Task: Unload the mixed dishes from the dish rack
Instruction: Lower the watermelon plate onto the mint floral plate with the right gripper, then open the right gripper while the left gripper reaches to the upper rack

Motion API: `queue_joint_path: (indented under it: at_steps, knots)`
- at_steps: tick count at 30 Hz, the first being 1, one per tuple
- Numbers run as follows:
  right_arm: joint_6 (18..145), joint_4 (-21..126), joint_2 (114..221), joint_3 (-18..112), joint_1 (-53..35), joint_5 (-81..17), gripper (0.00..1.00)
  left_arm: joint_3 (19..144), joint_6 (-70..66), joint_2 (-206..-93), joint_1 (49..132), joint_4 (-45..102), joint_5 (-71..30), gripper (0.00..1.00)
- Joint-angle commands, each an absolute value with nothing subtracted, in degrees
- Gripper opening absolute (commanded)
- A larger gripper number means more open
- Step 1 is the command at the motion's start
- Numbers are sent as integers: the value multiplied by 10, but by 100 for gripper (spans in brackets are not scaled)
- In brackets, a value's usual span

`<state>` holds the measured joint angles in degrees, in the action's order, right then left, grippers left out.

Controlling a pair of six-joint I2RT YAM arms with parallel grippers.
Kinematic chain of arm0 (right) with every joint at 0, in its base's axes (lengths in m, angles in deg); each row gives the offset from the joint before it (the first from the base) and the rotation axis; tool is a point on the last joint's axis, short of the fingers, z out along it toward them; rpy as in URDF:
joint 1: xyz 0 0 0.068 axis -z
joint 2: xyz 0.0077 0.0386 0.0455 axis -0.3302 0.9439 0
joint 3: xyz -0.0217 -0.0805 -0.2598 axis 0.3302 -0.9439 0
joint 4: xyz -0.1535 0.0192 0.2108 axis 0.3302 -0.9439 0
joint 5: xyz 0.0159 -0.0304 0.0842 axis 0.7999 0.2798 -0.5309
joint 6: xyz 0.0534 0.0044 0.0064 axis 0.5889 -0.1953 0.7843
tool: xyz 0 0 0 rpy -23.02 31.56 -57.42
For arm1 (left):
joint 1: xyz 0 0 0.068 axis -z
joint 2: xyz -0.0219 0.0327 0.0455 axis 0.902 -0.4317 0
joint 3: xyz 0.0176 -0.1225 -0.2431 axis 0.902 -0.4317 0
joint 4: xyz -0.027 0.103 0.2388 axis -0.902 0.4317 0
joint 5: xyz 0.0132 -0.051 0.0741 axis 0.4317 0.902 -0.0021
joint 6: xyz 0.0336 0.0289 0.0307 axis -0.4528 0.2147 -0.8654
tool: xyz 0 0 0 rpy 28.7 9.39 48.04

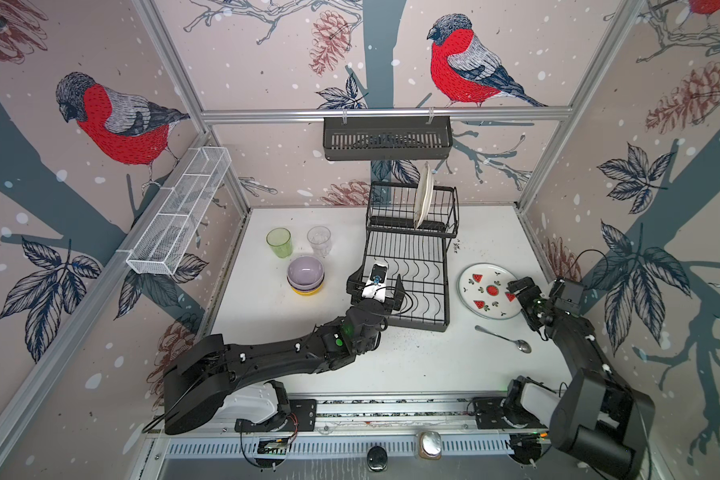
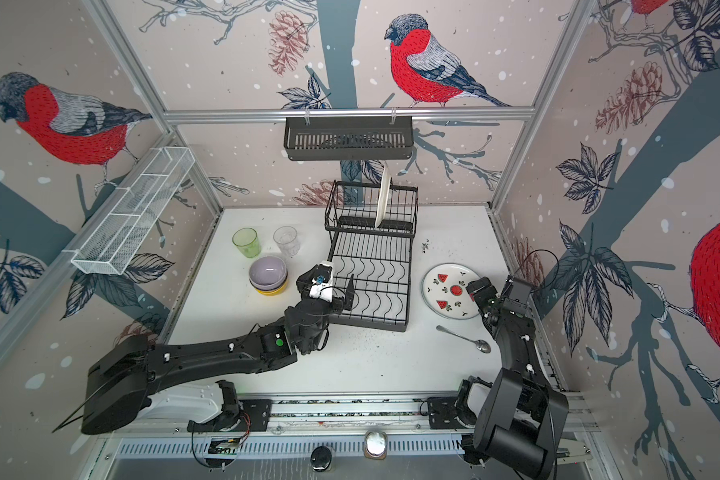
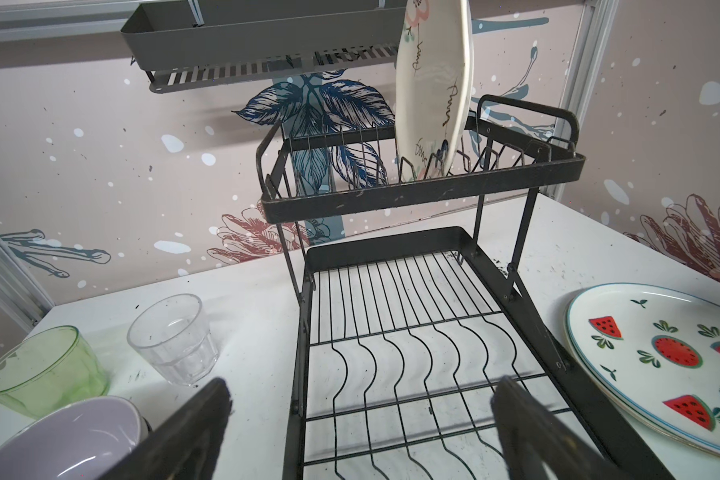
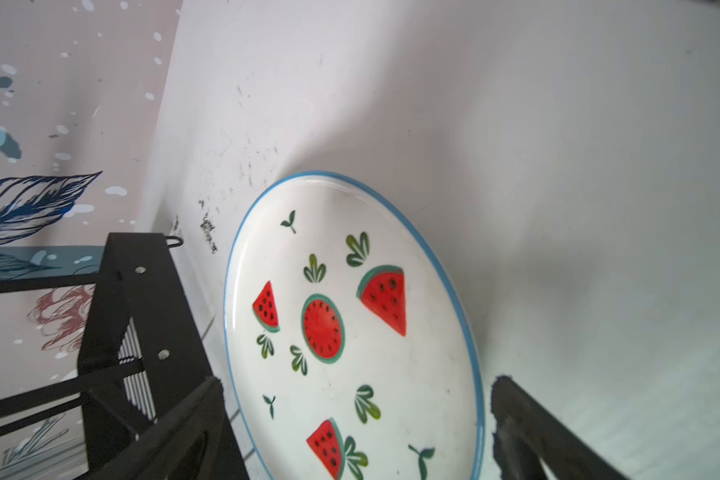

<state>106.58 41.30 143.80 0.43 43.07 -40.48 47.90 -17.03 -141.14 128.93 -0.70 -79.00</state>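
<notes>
Stock on the table, as I am reading it from the left:

- Green glass (image 1: 279, 242) and clear glass (image 1: 319, 241): standing upright side by side, ahead of and outside the left gripper's (image 1: 376, 282) left finger.
- Bowls: lilac bowl (image 1: 305, 270) sitting on top of a stack, yellow bowl (image 1: 306, 291) at the bottom, just outside that same finger.
- Left gripper: fingers spreading wide, grasping nothing, straddling the dish rack's (image 1: 391, 227) left rail at its near end.
- Patterned white plate (image 1: 424, 195): standing on edge in the rack's raised tier, well ahead of those fingertips.
- Watermelon plate (image 4: 350, 291): lying flat right of the rack, its near rim between the right gripper's (image 4: 358, 382) parted, released fingers.
- Metal spoon (image 1: 504, 338): lying behind those fingers.
</notes>
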Motion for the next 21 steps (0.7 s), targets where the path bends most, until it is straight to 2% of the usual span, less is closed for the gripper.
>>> queue_joint_path:
  at_steps: [1, 11, 21]
  knots:
    - [1044, 378, 1446, 16, 421, -362, 99, 485, -157, -1412, 1289, -4, -781, 98]
    - [1010, 331, 1411, 52, 392, -297, 100, 556, -124, -1435, 1289, 73, -734, 98]
    - [997, 373, 1290, 37, 338, -438, 100, 687, -61, -1493, 1254, 141, -590, 98]
